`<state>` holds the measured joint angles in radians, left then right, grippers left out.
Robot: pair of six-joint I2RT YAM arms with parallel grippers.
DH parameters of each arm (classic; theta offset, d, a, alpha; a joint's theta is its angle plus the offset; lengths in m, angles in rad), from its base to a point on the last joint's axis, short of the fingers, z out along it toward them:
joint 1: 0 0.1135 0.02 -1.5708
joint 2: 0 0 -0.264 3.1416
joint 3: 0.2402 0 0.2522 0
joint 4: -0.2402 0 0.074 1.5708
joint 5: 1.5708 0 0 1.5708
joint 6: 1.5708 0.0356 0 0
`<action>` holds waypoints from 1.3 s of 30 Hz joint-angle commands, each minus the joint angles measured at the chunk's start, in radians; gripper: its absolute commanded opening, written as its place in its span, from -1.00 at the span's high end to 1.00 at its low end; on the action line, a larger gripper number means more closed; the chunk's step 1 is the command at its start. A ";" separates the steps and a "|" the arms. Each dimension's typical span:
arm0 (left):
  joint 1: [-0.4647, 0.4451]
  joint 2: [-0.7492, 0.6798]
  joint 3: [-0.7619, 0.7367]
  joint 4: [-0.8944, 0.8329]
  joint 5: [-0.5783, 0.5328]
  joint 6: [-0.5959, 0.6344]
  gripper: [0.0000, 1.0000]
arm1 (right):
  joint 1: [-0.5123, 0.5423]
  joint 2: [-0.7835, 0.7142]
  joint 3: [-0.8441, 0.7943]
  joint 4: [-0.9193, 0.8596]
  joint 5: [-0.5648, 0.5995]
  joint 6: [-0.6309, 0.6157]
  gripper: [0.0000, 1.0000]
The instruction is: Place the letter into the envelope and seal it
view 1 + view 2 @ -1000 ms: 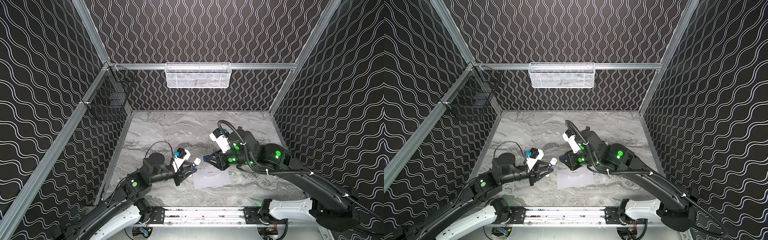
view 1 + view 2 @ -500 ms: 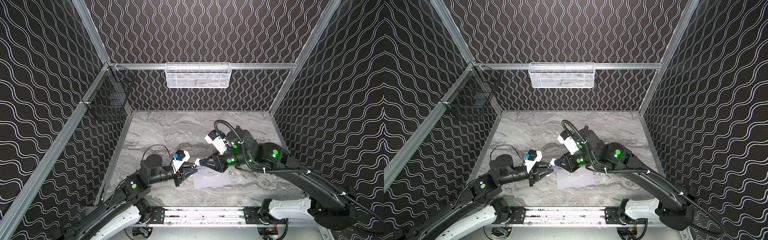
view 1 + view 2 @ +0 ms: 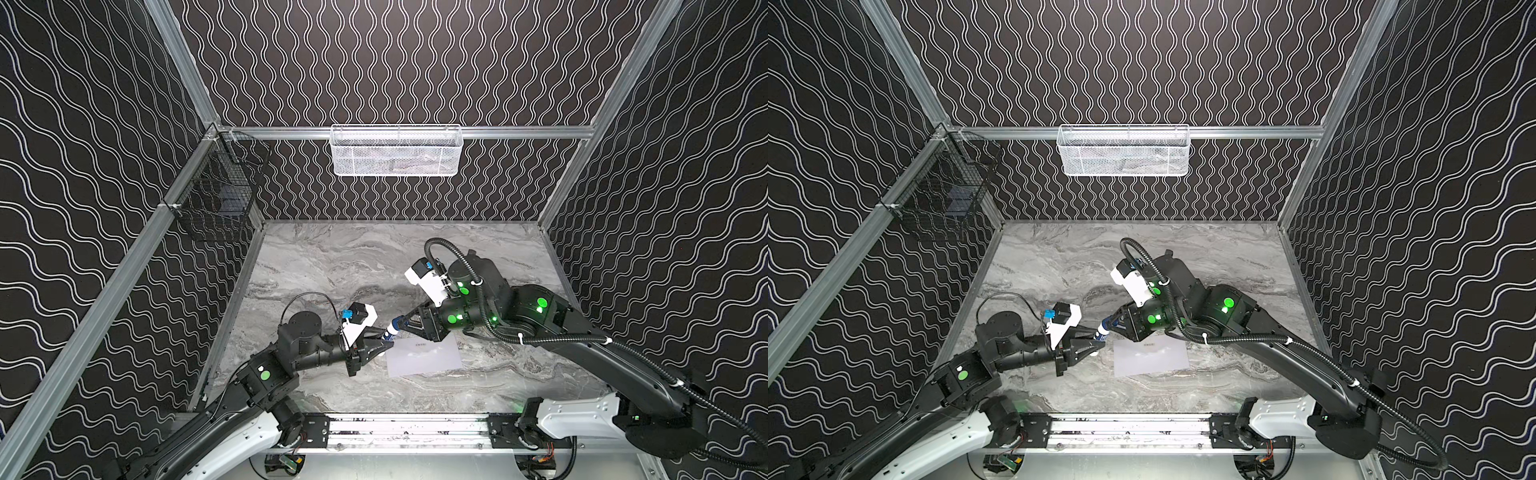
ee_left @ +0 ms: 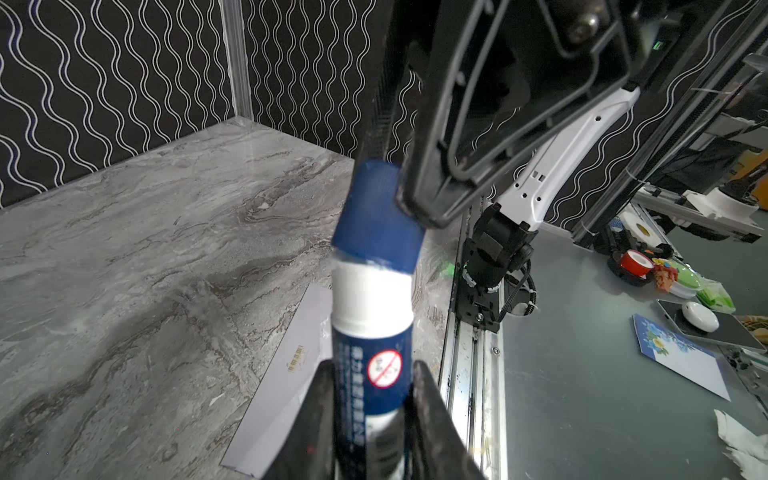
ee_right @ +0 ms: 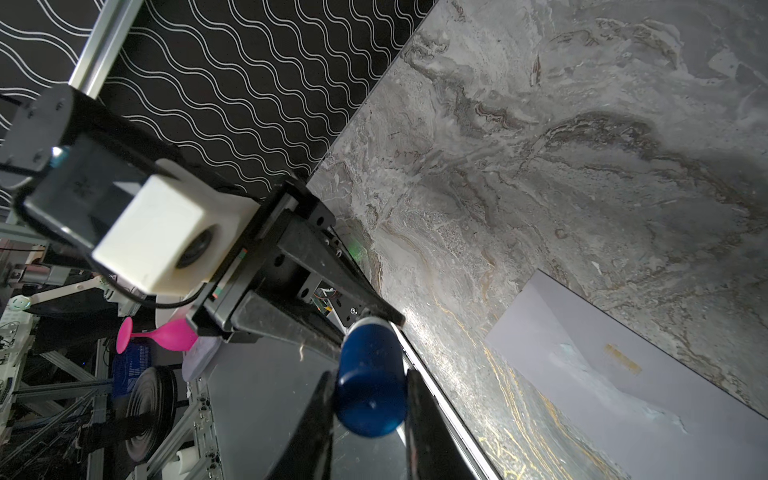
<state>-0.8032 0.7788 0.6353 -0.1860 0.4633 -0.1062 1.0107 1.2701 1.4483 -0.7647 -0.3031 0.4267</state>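
Observation:
The pale envelope (image 3: 424, 356) (image 3: 1150, 357) lies flat near the table's front, flap folded down, with a small printed mark; it also shows in the wrist views (image 4: 282, 374) (image 5: 623, 374). The letter is out of view. My left gripper (image 3: 385, 337) (image 4: 372, 374) is shut on the body of a blue and white glue stick (image 3: 390, 331) (image 4: 370, 332), held above the table just left of the envelope. My right gripper (image 3: 401, 323) (image 5: 370, 382) is shut on the stick's blue cap (image 4: 378, 220) (image 5: 370, 374), which sits slightly askew on the stick's white end.
A white mesh basket (image 3: 397, 149) hangs on the back wall and a black wire basket (image 3: 216, 203) on the left wall. A metal rail (image 3: 407, 428) runs along the table's front edge. Both arms meet over the table's front middle.
My right gripper has moved left with the blue cap until it meets the end of the glue stick. The left gripper has barely moved. The envelope has not moved.

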 commanded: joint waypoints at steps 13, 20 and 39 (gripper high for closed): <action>-0.002 -0.004 0.066 0.060 0.029 0.084 1.00 | 0.003 0.078 -0.081 -0.037 -0.295 -0.031 0.61; -0.002 -0.035 0.044 0.110 0.044 0.089 1.00 | 0.002 0.093 -0.124 0.026 -0.437 -0.017 0.61; -0.002 -0.046 0.073 0.132 -0.003 0.113 1.00 | 0.037 0.213 -0.051 -0.046 -0.509 -0.108 0.58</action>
<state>-0.8070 0.7280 0.6842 -0.6758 0.5240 0.0212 1.0367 1.4620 1.3834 -0.7841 -0.6697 0.3527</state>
